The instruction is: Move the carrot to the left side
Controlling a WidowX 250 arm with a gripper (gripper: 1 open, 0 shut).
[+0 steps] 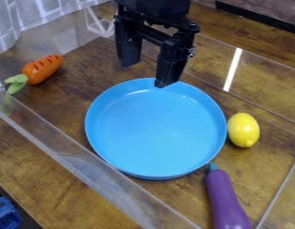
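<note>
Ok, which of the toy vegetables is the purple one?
The long purple toy eggplant, right of the round blue plate; the other, the carrot, is orange.

The only view looks down at a steep slant from above the tabletop (66,161), facing across it toward the arm's hand (149,67) at the top of the frame. It sits fairly near: the blue plate (156,128) fills much of the middle, and the tabletop runs past the frame's edges. With a single view, no part of the scene is shared.
</note>
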